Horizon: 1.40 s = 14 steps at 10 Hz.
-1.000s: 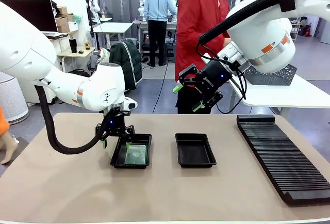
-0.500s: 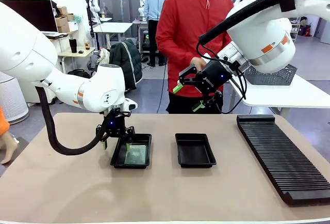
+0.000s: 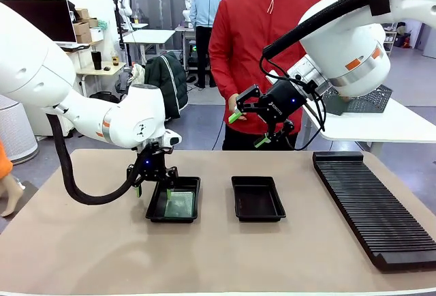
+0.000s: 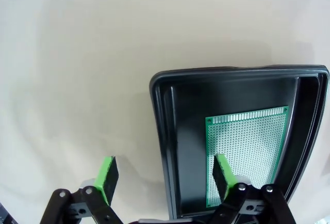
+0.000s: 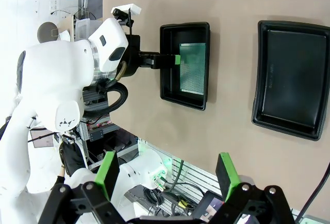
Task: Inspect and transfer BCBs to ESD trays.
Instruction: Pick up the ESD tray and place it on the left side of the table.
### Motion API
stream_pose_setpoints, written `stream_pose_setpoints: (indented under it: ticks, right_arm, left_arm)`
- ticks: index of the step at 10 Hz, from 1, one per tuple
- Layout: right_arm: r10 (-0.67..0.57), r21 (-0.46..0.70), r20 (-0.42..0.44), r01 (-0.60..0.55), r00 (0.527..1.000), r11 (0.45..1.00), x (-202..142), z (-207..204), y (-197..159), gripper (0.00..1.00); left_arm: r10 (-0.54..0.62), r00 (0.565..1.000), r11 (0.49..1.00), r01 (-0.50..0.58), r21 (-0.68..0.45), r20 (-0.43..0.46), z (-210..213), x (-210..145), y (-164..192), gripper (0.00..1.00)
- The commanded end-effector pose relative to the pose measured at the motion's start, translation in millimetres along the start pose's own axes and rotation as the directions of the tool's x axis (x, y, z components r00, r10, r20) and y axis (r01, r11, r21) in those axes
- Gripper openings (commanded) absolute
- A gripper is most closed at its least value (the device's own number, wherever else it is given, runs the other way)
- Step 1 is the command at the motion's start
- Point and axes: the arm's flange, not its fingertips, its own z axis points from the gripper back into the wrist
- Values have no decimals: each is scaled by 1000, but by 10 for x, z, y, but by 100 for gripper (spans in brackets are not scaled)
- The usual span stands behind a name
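A beige bench fills the foreground, and a person in a red jacket stands at its far side. A long black ribbed rack lies on the right. Two black ESD trays sit side by side near the middle. The left ESD tray holds a green BCB lying flat on its floor, while the second ESD tray is bare.

The left tool hangs low over the left tray's outer rim with its jaws spread wide. One finger is outside the rim and the other is inside, above the board's near edge. It grips nothing, and the pictures do not show whether the inner pad touches the board. The right tool is raised above the bench in front of the person, its jaws wide apart and empty.

The board looks thin, light and stiff, a perforated sheet with a row of contacts along one short end. It will probably lift with little force, but it could skid or tip if pinched off-centre. Lying flat and close to the tray wall, it offers little edge to catch. The safest hold is likely across its two long edges, clear of the contact strip and the faces. The tray itself looks light enough to shift if nudged.
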Motion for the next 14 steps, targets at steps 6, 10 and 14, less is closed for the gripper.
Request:
stream_pose_setpoints:
  ticks: [6, 10, 14]
  right_arm:
    - [-4, -3, 0, 4, 1000, 1000, 25, -2, 9, 100]
    - [-4, -3, 0, 4, 1000, 1000, 25, -2, 9, 100]
    - [-4, -3, 0, 4, 1000, 1000, 25, -2, 9, 100]
  left_arm:
    - [21, 999, 999, -20, -32, 28, -82, -56, 111, 66]
    - [22, 998, 998, -19, -64, 54, -89, -78, 135, 45]
    - [28, 998, 998, -25, -64, 50, -69, -85, 141, 25]
